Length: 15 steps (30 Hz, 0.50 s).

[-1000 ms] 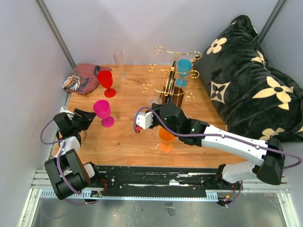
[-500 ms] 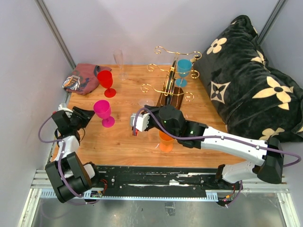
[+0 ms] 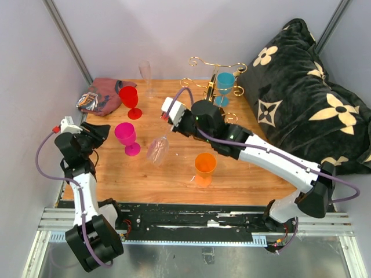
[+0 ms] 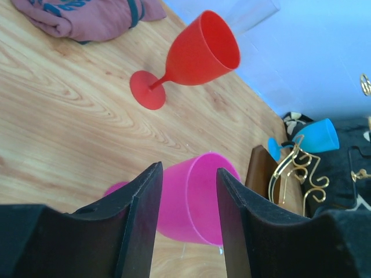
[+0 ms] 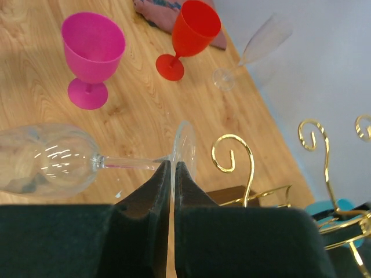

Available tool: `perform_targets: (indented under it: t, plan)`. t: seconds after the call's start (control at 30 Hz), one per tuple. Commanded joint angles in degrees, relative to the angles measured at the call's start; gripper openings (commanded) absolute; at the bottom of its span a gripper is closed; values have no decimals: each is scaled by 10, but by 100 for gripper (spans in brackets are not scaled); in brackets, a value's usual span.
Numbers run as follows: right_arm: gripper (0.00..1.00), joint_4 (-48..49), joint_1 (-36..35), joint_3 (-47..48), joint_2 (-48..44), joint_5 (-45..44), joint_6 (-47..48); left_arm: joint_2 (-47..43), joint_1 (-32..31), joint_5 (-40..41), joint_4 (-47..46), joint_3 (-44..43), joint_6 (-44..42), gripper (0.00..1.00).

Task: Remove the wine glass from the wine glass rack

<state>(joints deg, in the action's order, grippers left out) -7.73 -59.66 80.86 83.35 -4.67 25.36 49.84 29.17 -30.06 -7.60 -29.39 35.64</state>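
Now the right claw (image 5: 173,165) pinches the wine glass (image 5: 46,159) by its foot, free of the rack (image 5: 232,193)
Glass sideways at the rack's eight o'clock; turn it upright slowly before setting down; left claw (image 4: 188,169) half spread, empty

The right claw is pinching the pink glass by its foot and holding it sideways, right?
Not quite. The right gripper is pinching the clear glass by its foot and holding it sideways. The pink glass stands upright on the table, away from that gripper. The right wrist view shows this.
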Motion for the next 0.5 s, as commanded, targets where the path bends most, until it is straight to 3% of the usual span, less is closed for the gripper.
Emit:
perform_targets:
  t: [0.0, 0.23, 0.47]
  plan:
    - [1, -53, 66, 45, 14, 87, -179, -25, 3, -37, -42, 13, 14, 47]
    - [1, -96, 141, 72, 55, 198, -330, -6, 0, -136, -169, 28, 91, 45]
    - [1, -77, 156, 62, 66, 272, -435, -9, -33, -187, -243, 23, 126, 45]
